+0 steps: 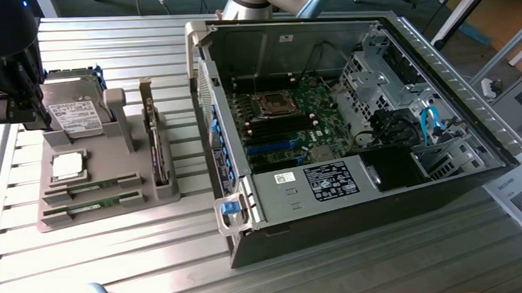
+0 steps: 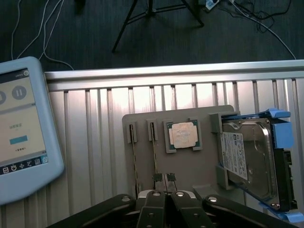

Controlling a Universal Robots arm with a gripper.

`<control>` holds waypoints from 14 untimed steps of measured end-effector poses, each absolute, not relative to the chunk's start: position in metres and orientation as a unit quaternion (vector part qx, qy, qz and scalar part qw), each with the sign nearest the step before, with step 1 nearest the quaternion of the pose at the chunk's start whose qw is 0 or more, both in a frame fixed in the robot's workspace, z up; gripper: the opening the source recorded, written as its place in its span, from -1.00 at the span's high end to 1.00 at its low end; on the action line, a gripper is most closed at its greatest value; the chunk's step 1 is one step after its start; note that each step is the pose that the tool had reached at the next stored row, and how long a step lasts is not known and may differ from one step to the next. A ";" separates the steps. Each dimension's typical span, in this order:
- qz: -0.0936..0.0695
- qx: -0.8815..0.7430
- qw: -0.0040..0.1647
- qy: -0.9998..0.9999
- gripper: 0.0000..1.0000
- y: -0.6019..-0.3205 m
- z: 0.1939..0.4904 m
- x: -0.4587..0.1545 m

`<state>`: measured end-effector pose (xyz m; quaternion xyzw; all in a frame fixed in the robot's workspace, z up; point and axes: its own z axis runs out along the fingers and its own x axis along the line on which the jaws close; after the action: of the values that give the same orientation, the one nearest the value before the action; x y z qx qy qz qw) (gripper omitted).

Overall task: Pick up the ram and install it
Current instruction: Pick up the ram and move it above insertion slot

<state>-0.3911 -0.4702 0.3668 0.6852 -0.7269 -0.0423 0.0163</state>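
Observation:
Two ram sticks, thin and green, lie in slots of the grey holder (image 1: 81, 221): one ram stick (image 1: 93, 188) and a second (image 1: 89, 206) beside it. In the wrist view they appear edge-on as one stick (image 2: 135, 159) and the other (image 2: 154, 152). My gripper (image 2: 164, 178) is shut with nothing between its fingers. It hovers above the holder, close to the end of the nearer stick. In the exterior view the gripper (image 1: 16, 96) hangs at the exterior view's left, over the holder's far end.
The holder also carries a silver CPU (image 2: 183, 135), a labelled hard drive (image 2: 247, 161) in a blue bracket, and a dark board on edge (image 1: 159, 150). The open PC case (image 1: 495, 145) with its motherboard (image 1: 286, 126) lies at the exterior view's right. A tablet (image 2: 19, 128) rests on the slatted table.

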 end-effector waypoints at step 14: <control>-0.043 0.685 0.016 -0.727 0.52 -0.470 0.367 -0.394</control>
<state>-0.3936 -0.4702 0.3668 0.6852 -0.7269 -0.0427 0.0160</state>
